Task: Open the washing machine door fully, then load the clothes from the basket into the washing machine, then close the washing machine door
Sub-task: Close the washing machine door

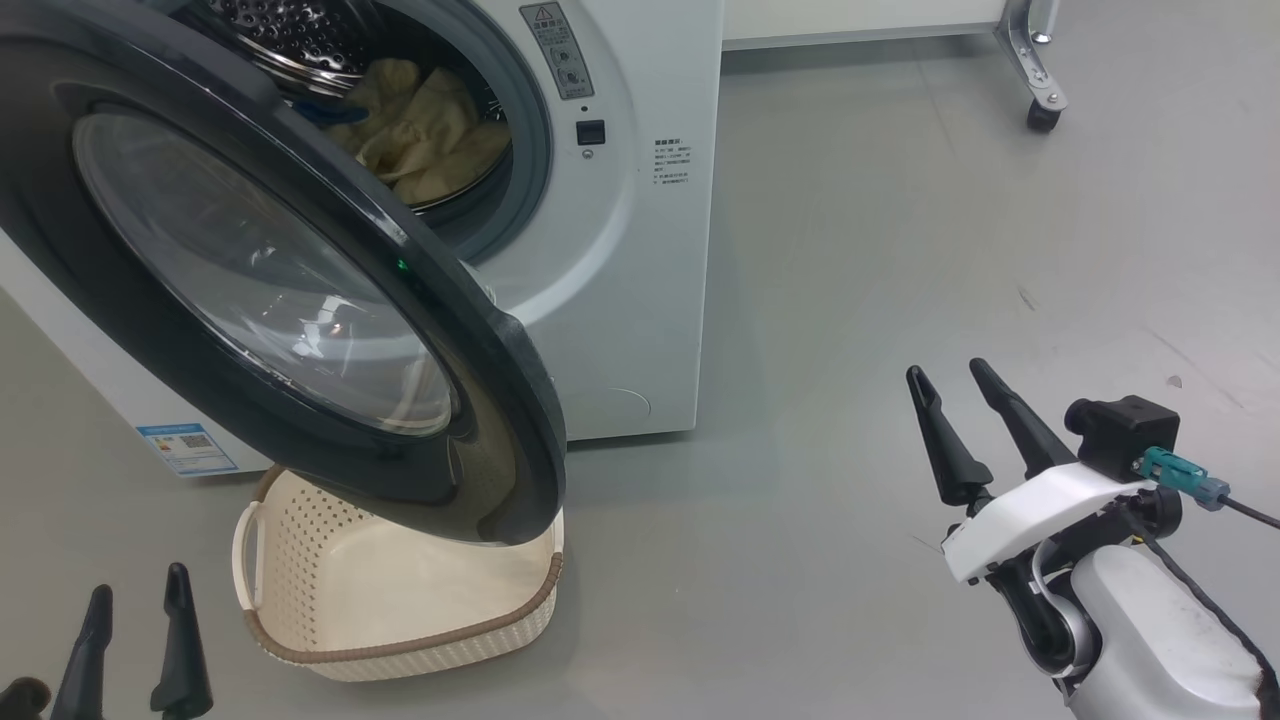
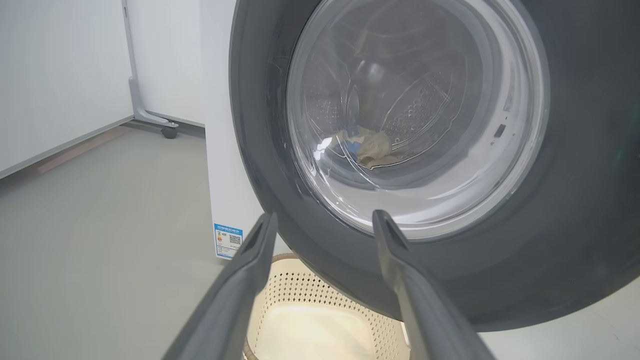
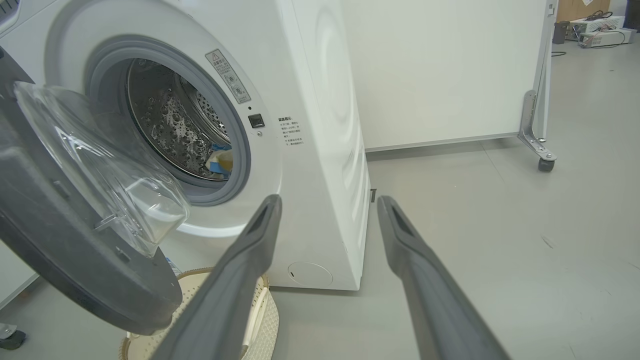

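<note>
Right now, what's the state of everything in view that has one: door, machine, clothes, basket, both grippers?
washing machine door: open, swung out above the basket.
washing machine: open, loaded.
clothes: piled inside the washing machine.
basket: on the floor, visible part empty.
left gripper: open, holding nothing.
right gripper: open, holding nothing.

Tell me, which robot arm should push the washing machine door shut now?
Left, probably. The left gripper points at the outer face of the washing machine door; the right gripper stands off to the side, facing its inner side.
</note>
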